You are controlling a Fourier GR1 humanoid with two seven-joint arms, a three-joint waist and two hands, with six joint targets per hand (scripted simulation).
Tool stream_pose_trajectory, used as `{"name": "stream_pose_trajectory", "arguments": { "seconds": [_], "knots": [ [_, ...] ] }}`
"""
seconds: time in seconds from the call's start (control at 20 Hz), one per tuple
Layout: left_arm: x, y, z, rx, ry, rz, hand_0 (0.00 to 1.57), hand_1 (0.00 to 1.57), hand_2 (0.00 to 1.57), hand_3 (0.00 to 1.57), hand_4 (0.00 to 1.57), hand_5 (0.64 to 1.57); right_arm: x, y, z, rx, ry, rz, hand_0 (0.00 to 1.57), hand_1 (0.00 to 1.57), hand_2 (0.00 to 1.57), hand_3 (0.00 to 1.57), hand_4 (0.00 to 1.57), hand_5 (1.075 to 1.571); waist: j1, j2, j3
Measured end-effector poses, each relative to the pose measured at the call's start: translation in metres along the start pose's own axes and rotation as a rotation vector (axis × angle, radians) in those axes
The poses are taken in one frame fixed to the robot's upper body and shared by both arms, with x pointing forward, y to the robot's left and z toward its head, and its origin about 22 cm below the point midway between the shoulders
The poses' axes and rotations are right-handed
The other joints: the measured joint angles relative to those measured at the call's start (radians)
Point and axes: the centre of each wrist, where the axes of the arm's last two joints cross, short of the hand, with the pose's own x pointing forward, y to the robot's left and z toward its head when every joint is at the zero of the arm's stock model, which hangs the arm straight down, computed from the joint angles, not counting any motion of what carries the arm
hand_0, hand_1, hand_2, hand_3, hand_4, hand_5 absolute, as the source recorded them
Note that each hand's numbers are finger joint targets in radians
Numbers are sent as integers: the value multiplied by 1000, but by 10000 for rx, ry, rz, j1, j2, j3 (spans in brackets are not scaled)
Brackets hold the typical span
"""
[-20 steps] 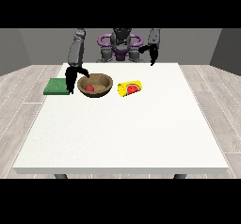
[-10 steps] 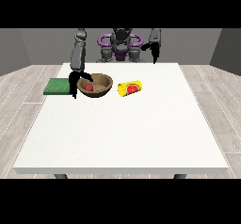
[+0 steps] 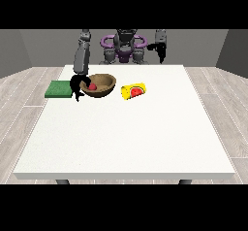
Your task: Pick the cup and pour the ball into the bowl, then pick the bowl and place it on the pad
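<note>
The bowl is set on the white surface, and its near edge is met by the hand at the view's left. A red ball is seen inside the bowl, close to that hand. It is judged that the pouring is done and that the bowl is the thing to be lifted now.

The bowl looks brown and is judged to be stiff, like wood. It is not likely to bend or squash when it is held. It is thought to be light, and the ball adds little. The round wall may be smooth, so it could slip or tip. The best place to take hold is judged to be the rim, with the thumb on one side of the wall and the fingers on the other. The bowl should be kept level so the ball is not rolled out.

How the fingers of this hand lie cannot be told. They are dark and pressed close to the rim.

Just beyond the hand, away from the bowl, the green pad is laid flat. Only a short trip is needed.

On the bowl's far side from the fingers, the yellow cup is left on its side. The hand at the view's right is held up, well apart from everything, and its fingers cannot be made out.
</note>
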Motion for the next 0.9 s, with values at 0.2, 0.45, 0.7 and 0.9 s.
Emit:
{"name": "stream_pose_trajectory", "arguments": {
  "seconds": [0.2, 0.45, 0.7, 0.9],
  "knots": [
    [-2, 2, 4, -56, 101, -3, 0, 0, 0, 0, 1042, 1375, 1, -1, 0, -479, 350, -153, 1571, 1571, 1571, 1478, 938, 1486, 75, -106, 40],
    [-19, 9, 19, 41, 816, 179, 0, 0, 0, 0, 1121, 1358, 3, 0, -3, -1085, 1610, -84, 1571, 1571, 1571, 1525, 940, 1495, 17, -687, 259],
    [-33, 19, 27, 348, 1677, 212, 0, 0, 0, 0, 1155, 1358, 33, -11, -28, -1434, 2563, 758, 1571, 1571, 1571, 1271, 918, 1496, -450, -1351, 360],
    [-44, 28, 33, 644, 2091, 203, 0, 0, 0, 0, 1161, 1354, 59, -33, -40, -1470, 2813, 1291, 1571, 1571, 1571, 1167, 949, 1494, -893, -1648, 367]
  ]
}}
